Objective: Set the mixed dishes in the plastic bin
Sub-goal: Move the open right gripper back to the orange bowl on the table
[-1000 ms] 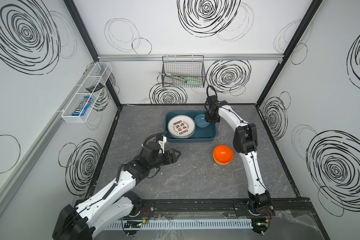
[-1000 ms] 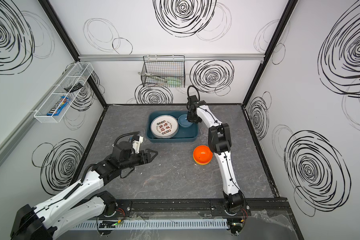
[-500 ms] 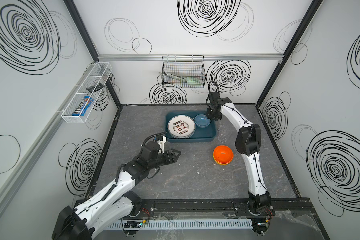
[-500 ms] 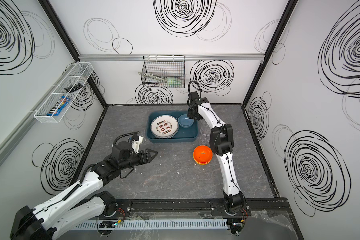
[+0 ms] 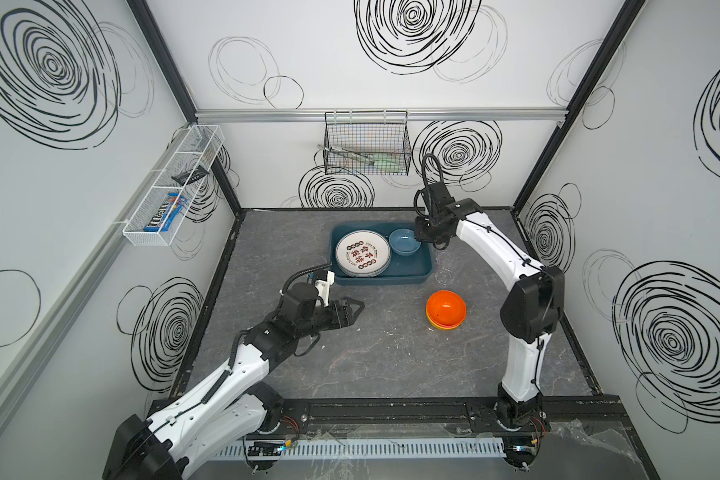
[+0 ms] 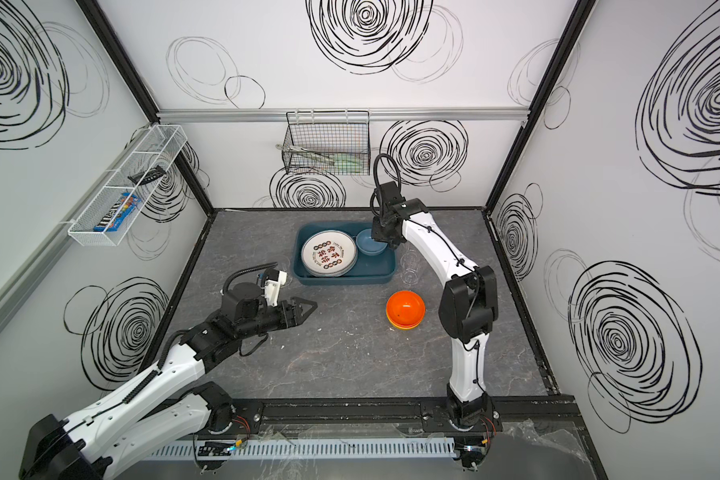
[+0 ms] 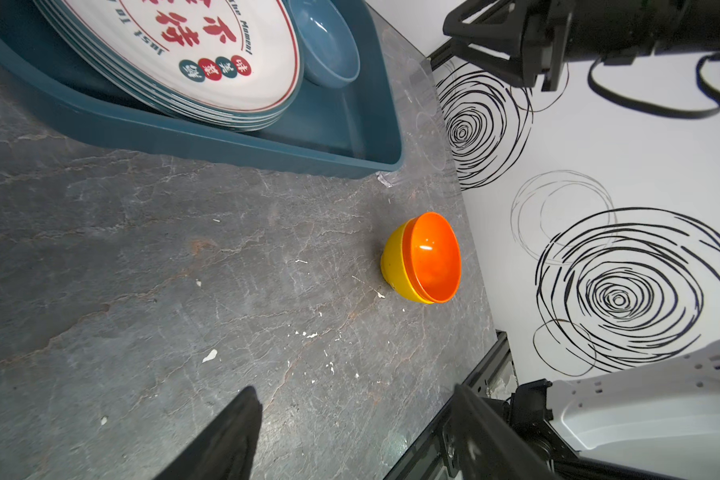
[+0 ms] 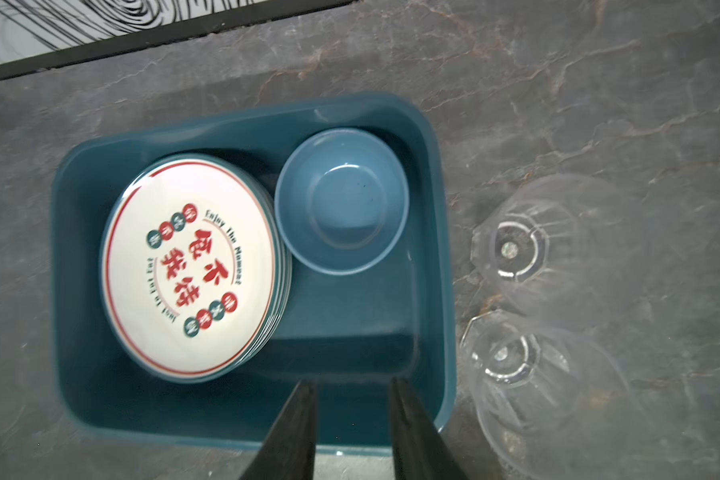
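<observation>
The plastic bin (image 5: pixel 380 281) sits at the far middle of the tabletop (image 5: pixel 350 365) and already holds a stack of plates (image 5: pixel 363 254) with a blue bowl (image 5: pixel 405 242) just beside them, toward the right wall. Not yet in the bin are two clear cups (image 8: pixel 524 245) and an orange bowl (image 5: pixel 445 309) nested in a yellow bowl (image 7: pixel 393 262). Note the key relation: the right gripper (image 8: pixel 351 382) hangs above the bin's right end, and both cups stand on the tabletop just outside that same right wall, one beyond the other along it, so they lie a short sideways step from these fingers. The right fingers are partly apart and hold nothing. The cups appear end-on in the right wrist view (you cannot tell whether they are mouth-up or inverted). Judge the right arm the nearer one for the cups; expect the bin wall beside them, and the second cup, to crowd a grasp. The left gripper (image 7: pixel 354 390) hovers over bare tabletop near the bin's front left corner, fingers spread wide and empty. The nested bowls lie ahead of it, well apart, with nothing between. The right arm's elbow stands close to those bowls, so watch for a clash if the left arm reaches there.
</observation>
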You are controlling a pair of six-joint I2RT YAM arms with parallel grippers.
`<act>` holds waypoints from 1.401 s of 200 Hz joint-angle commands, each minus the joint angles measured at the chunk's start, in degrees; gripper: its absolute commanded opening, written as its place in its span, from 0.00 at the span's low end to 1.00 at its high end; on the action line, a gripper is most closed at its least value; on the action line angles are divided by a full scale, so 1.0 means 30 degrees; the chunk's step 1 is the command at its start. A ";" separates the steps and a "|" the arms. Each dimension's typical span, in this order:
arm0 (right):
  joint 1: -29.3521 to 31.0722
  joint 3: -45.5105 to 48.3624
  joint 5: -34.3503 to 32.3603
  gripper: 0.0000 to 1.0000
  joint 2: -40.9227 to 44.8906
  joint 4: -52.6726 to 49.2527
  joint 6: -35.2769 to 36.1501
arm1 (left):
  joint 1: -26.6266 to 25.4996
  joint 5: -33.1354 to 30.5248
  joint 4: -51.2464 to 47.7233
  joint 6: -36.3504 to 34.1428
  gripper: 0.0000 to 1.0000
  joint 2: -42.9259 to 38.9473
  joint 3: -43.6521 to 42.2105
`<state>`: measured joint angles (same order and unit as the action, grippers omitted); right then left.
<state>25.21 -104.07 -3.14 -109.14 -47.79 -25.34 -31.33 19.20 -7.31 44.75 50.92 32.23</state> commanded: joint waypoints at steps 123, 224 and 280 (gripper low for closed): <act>-0.2407 1.4355 0.3502 0.38 1.2266 0.2822 -0.0312 | -0.2924 0.0330 0.0693 -0.2289 0.80 0.4279 0.3691; -0.4499 1.7787 0.2813 0.38 1.4609 0.1271 -0.0941 | -0.6160 -0.1570 -0.0762 -0.3956 0.80 0.7567 0.6595; -0.4830 1.8425 0.3476 0.36 1.3240 0.1133 -0.1044 | -0.6608 -0.2000 -0.0628 -0.3969 0.80 0.7864 0.6521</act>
<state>11.09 -49.52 6.33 -67.16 -42.61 -27.46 -51.00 14.85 -10.24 33.89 74.22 50.41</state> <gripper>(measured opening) 0.367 0.796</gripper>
